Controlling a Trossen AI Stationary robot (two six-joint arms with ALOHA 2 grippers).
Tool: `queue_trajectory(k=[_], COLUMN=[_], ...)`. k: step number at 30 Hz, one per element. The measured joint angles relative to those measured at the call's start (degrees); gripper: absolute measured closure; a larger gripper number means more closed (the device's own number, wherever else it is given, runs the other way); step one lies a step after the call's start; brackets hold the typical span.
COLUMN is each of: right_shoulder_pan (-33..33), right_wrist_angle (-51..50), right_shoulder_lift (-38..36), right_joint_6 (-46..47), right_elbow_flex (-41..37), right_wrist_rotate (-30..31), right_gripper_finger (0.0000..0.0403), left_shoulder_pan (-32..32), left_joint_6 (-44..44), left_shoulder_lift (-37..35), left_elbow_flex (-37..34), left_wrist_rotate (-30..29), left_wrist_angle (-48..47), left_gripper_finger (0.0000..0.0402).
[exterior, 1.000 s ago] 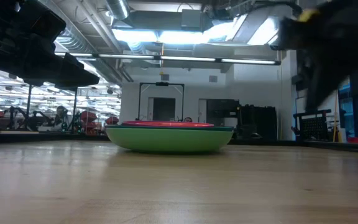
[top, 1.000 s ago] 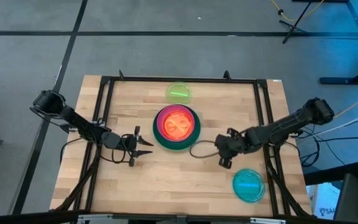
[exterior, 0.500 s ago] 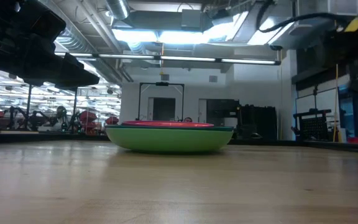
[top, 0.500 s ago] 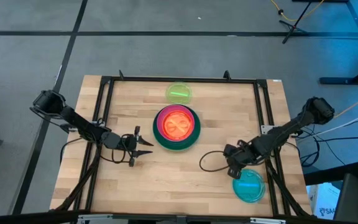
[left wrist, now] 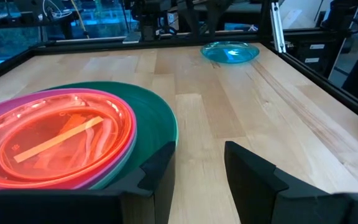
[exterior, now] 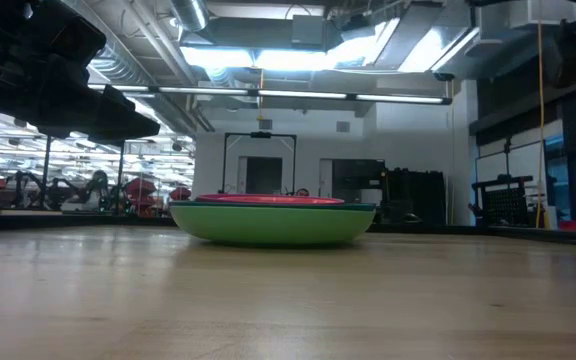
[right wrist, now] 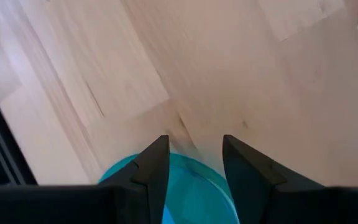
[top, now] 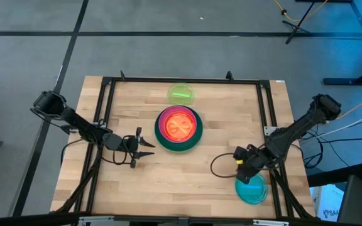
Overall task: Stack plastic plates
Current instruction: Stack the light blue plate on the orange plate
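Note:
A stack of plates (top: 180, 129) rests on its base at the table's middle: light green at the bottom (exterior: 273, 224), then dark green and magenta, with a translucent orange plate (left wrist: 61, 140) on top. A lime plate (top: 181, 94) lies alone near the far edge. A teal plate (top: 251, 187) lies near the right near corner. My right gripper (top: 244, 173) is open and hangs over the teal plate's rim (right wrist: 185, 180), with the fingers on either side of the edge. My left gripper (top: 144, 149) waits open, left of the stack (left wrist: 197, 163).
A black metal frame (top: 266, 119) runs around the table top. A loose black cable (top: 222, 164) loops on the wood by my right gripper. Bare wood lies between the stack and the teal plate (left wrist: 230, 51) and along the near edge.
My right gripper has moved from just right of the stack toward the table's near right corner and now hangs over the teal plate's edge. Its cable loop has trailed along the wood behind it. The plates have kept still.

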Motion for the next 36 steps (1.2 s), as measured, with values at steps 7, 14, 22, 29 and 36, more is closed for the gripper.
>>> queue_trajectory(k=[7, 14, 22, 29, 36], right_shoulder_pan=[5.3, 11.3, 12.3, 12.3, 12.3], right_wrist_angle=[4.8, 4.7, 3.4, 4.9, 4.9], right_shoulder_lift=[-6.1, -13.4, -12.8, -10.6, -6.9], right_joint_6=[10.2, 17.8, 17.1, 12.3, 11.3], right_elbow_flex=[-8.1, -11.0, -11.0, -11.0, -11.0], right_wrist_rotate=[1.6, 9.6, 9.0, 4.9, 1.4], right_gripper_finger=[0.0261, 0.0261, 0.0261, 0.0261, 0.0261], left_shoulder_pan=[0.0, 0.0, 0.0, 0.0, 0.0], left_joint_6=[0.0, 0.0, 0.0, 0.0, 0.0], left_shoulder_lift=[0.0, 0.0, 0.0, 0.0, 0.0], left_elbow_flex=[0.0, 0.0, 0.0, 0.0, 0.0], left_wrist_rotate=[0.0, 0.0, -0.1, -0.2, -0.2], left_wrist_angle=[0.0, 0.0, 0.0, 0.0, 0.0], left_gripper_finger=[0.0271, 0.0271, 0.0271, 0.0271, 0.0271])
